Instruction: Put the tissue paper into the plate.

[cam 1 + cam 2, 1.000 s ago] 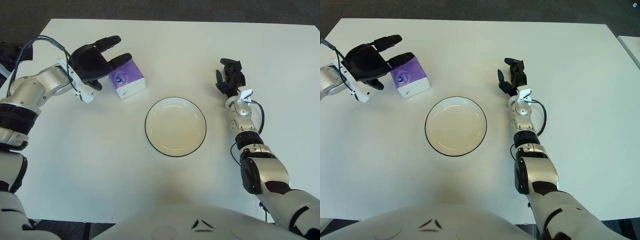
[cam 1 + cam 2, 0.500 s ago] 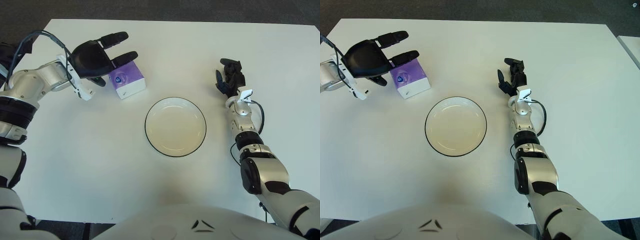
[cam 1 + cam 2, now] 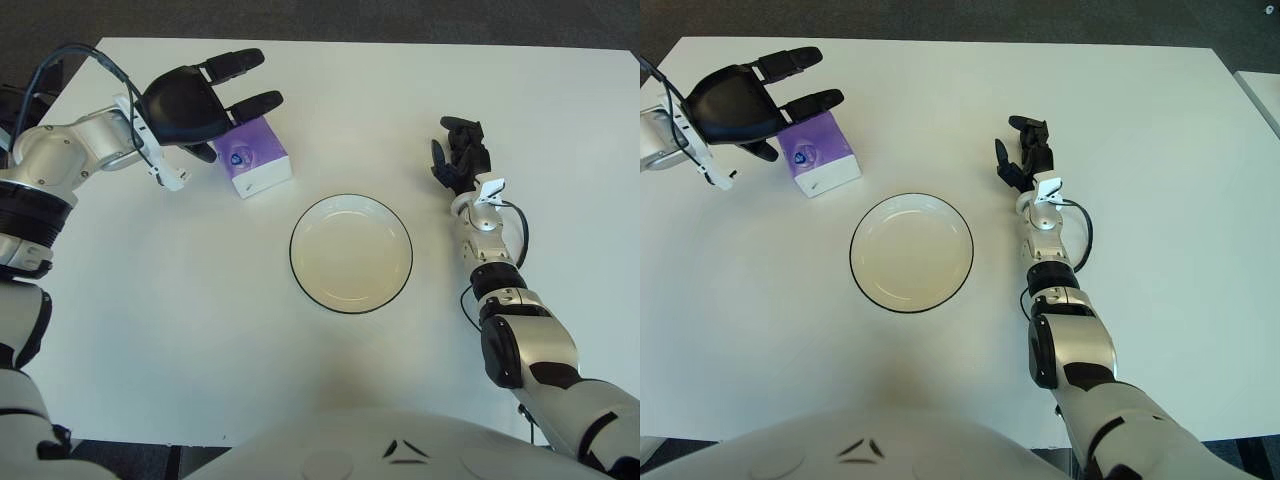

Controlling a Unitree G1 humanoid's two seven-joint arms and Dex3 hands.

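A purple and white tissue pack [image 3: 256, 160] lies on the white table, up and left of a round cream plate [image 3: 351, 253] with a dark rim. My left hand [image 3: 205, 104] hovers at the pack's upper left with its black fingers spread over the pack's far edge, holding nothing. Whether it touches the pack I cannot tell. My right hand [image 3: 459, 160] shows to the right of the plate, idle.
The white table [image 3: 200, 330] stretches wide around the plate, with its far edge at the top of the view. A thin cable [image 3: 516, 228] loops beside my right forearm. Dark floor lies beyond the table.
My left hand has lifted and moved up and right, its fingers now reaching over the tissue pack's far side. The pack, plate and right hand have not moved.
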